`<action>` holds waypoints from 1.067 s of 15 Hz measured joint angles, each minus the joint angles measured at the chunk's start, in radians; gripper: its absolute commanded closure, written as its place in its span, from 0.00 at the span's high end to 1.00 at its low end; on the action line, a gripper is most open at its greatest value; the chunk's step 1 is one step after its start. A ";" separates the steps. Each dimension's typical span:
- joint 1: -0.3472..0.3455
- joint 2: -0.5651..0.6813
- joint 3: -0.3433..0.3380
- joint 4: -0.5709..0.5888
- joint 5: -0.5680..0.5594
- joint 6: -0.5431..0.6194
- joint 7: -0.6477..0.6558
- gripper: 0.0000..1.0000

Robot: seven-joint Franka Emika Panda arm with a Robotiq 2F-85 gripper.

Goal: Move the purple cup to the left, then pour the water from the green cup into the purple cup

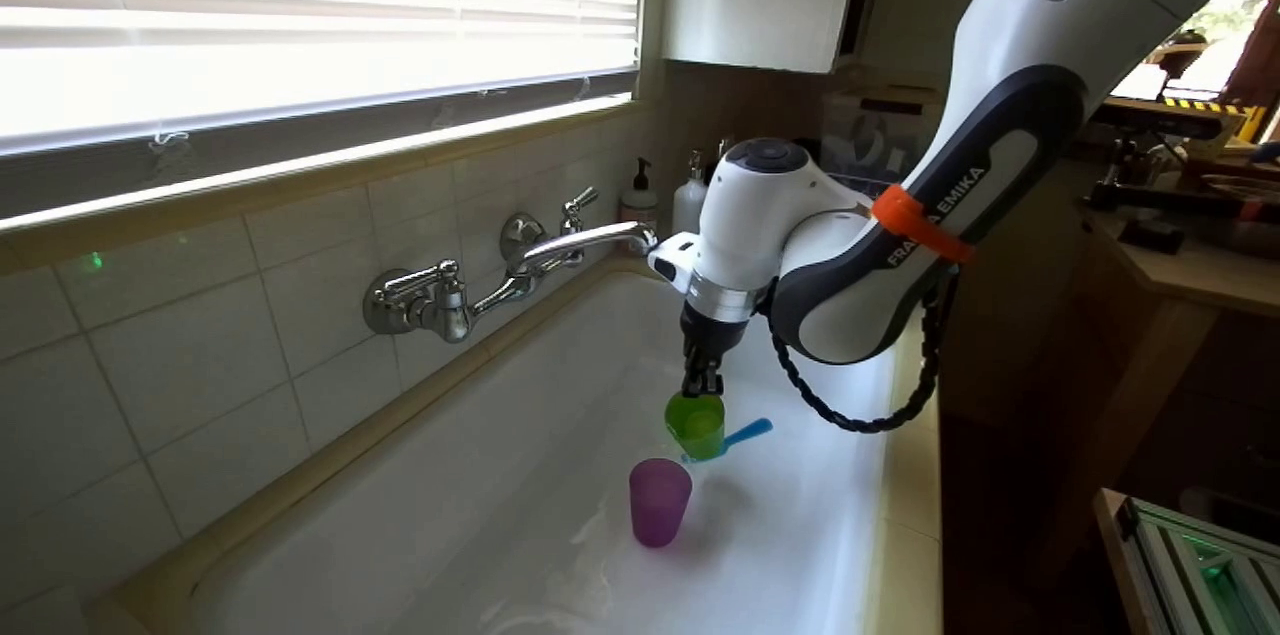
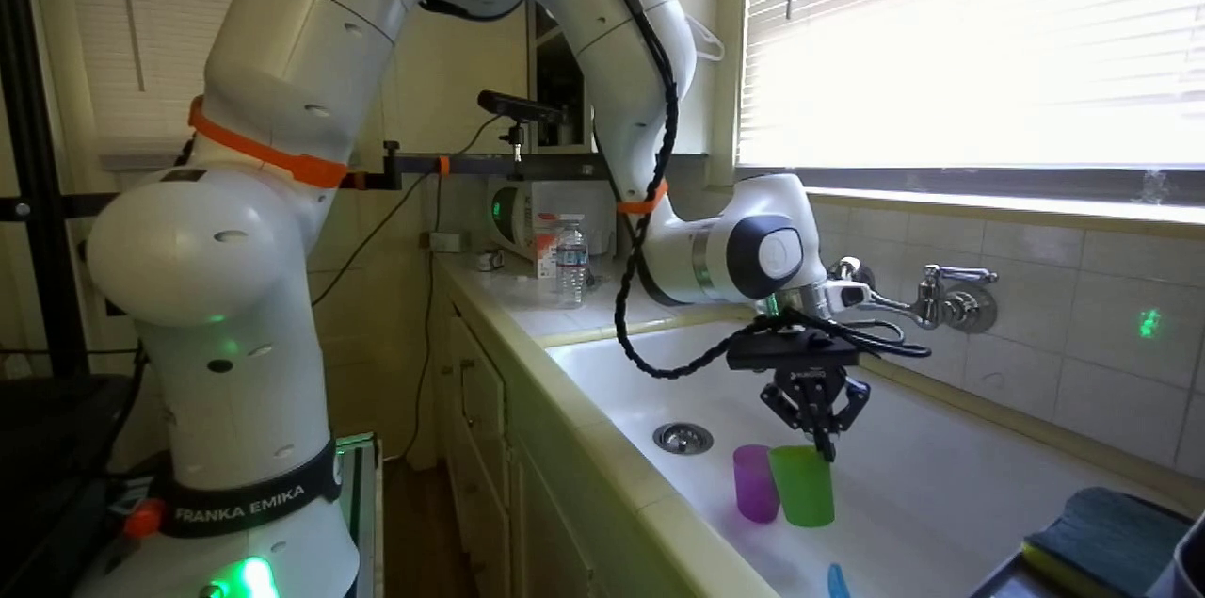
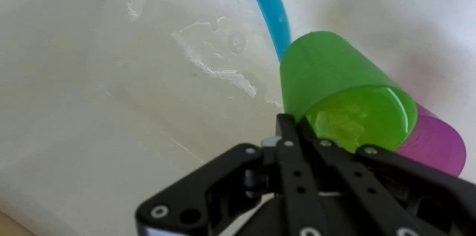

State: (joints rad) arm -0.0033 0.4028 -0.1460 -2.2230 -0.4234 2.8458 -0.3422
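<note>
The green cup (image 1: 697,430) is in the white sink and also shows in an exterior view (image 2: 803,488) and the wrist view (image 3: 327,68). Liquid shows inside it in the wrist view. My gripper (image 3: 295,122) is shut on the green cup's rim, one finger outside the wall and one inside. The gripper points down in both exterior views (image 1: 703,383) (image 2: 825,445). Whether the cup touches the sink floor is hard to tell. The purple cup (image 1: 658,505) stands upright close to the green cup, partly behind it in an exterior view (image 2: 753,485) and the wrist view (image 3: 435,145).
A blue utensil (image 1: 748,431) lies on the sink floor by the green cup and shows in the wrist view (image 3: 273,13). A faucet (image 1: 590,237) reaches over the sink from the tiled wall. A drain (image 2: 682,438) and a sponge (image 2: 1101,537) also show.
</note>
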 measured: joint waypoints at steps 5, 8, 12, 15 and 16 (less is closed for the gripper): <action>0.022 -0.006 -0.004 0.005 -0.024 -0.028 0.032 0.01; 0.029 -0.007 -0.005 0.008 -0.036 -0.036 0.047 0.01; 0.037 -0.010 -0.008 0.017 -0.054 -0.069 0.065 0.01; 0.046 -0.013 -0.010 0.023 -0.076 -0.101 0.086 0.01; 0.049 -0.014 -0.010 0.025 -0.081 -0.111 0.090 0.01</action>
State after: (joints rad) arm 0.0460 0.3889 -0.1558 -2.1981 -0.5042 2.7347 -0.2518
